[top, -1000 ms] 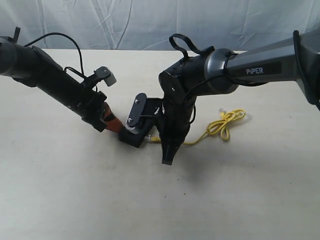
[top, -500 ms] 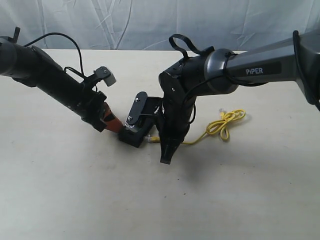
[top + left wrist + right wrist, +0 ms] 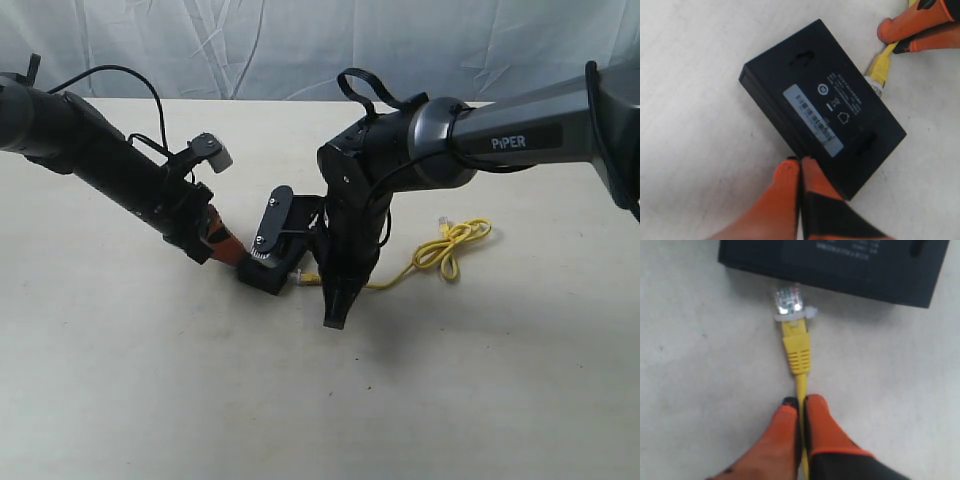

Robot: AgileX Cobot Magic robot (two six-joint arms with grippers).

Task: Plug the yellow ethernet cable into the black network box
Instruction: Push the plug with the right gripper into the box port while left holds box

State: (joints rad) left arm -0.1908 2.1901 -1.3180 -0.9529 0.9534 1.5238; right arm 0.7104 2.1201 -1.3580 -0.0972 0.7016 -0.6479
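The black network box (image 3: 266, 275) lies flat mid-table, its pale label (image 3: 812, 117) facing up. My left gripper (image 3: 228, 250) is shut with nothing between its orange fingertips (image 3: 790, 172), which press against one long side of the box (image 3: 840, 90). My right gripper (image 3: 800, 402) is shut on the yellow ethernet cable (image 3: 799, 357) just behind its boot. The clear plug (image 3: 788, 301) touches the box's opposite side (image 3: 840, 265), and most of the plug shows outside it. In the exterior view my right gripper (image 3: 335, 312) looks dark and hides the gripped stretch of cable.
The cable's looped figure-eight bundle (image 3: 455, 245) lies to the right of the box on the pale table (image 3: 150, 380). A wrinkled white curtain (image 3: 300, 40) closes the back. The right arm's black wrist parts (image 3: 275, 215) hang over the box.
My right gripper has wavered a few pixels left and back with the cable. The plug, the box and the left arm stay about where they were.
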